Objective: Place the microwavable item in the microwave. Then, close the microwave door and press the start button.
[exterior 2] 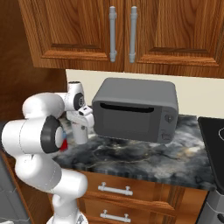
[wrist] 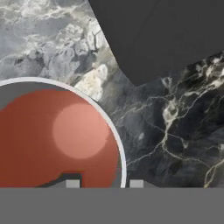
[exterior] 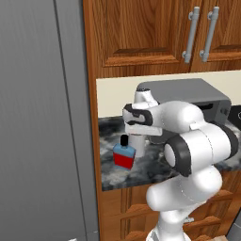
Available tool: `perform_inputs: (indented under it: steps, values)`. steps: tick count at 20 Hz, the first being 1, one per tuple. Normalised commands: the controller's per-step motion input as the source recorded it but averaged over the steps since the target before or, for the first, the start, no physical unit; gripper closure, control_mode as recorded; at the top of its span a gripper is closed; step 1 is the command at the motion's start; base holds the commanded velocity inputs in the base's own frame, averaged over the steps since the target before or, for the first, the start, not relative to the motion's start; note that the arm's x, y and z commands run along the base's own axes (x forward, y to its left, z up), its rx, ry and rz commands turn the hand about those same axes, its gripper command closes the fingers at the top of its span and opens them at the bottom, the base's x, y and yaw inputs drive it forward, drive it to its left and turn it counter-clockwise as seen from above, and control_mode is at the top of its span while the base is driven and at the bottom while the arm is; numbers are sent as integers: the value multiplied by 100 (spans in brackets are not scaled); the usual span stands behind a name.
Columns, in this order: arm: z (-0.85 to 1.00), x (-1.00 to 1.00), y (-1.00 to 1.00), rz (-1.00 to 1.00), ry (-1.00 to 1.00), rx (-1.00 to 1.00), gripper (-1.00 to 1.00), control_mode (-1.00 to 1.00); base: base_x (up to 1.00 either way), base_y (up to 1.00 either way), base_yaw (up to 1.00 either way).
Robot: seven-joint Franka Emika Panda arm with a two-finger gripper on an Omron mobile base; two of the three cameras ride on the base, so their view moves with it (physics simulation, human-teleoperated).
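right, i see the gripper (wrist: 104,183) straddling the rim of the cup (wrist: 57,135), 1 fingertip inside the reddish bowl and 1 outside, open around the wall. the cup stands on the marble counter (wrist: 175,131) beside the blue-and-red bottle (exterior: 124,153), near the microwave.

Base views flank the arm, sharing the marble tabletop (exterior: 155,172); hand view looks straight down, close.

Marble counter (exterior 2: 144,159) w/ microwave, cup (wrist: 52,135) & blue-red bottle (exterior: 124,154) on it.
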Motion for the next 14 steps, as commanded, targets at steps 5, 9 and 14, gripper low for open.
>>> perform_inputs:
  steps: [5,9,14]
  values:
    - [6,-40,0,-1,-15,0,100,-100,0,0,0]
    - [39,-47,-1,-9,-23,0,100,-100,0,0,0]
    - [64,-13,-20,-13,-16,0,100,-100,0,0,0]
